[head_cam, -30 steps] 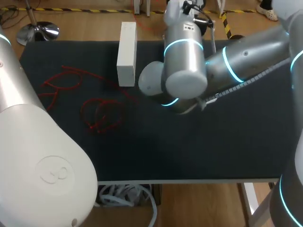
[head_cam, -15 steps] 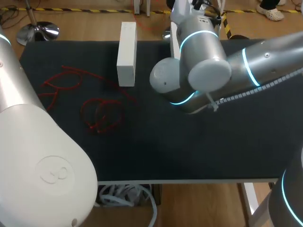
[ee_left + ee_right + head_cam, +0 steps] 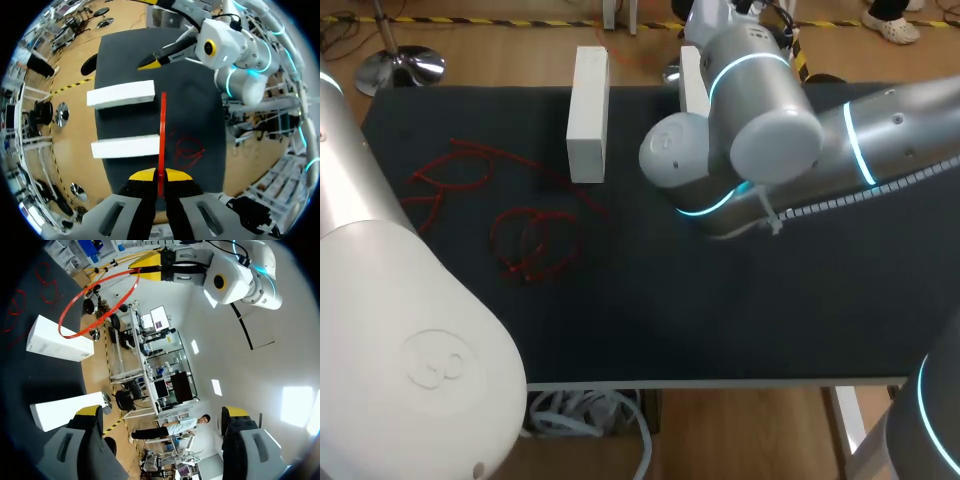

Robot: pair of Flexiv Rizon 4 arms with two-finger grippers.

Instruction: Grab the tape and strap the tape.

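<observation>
The tape is a red strap bent into a loop (image 3: 61,326). My left gripper (image 3: 160,176) is shut on it. In the left wrist view the strap (image 3: 163,130) shows edge-on, running straight ahead from between the yellow tips. The right wrist view shows the left gripper (image 3: 150,267) high above the table with the loop hanging from it. My right gripper (image 3: 162,412) stands wide open with nothing between its fingers. In the head view both grippers are hidden; the right arm (image 3: 770,130) reaches over the table's far middle.
Two white blocks (image 3: 120,94) (image 3: 125,146) lie side by side on the dark table (image 3: 650,320); the head view shows one (image 3: 588,115) whole and the other (image 3: 692,82) partly behind the right arm. Loose red straps (image 3: 535,240) (image 3: 450,175) lie at the left.
My right arm has swung right and toward the far edge, uncovering the second white block. Its gripper has opened wide. The left arm has kept still.
</observation>
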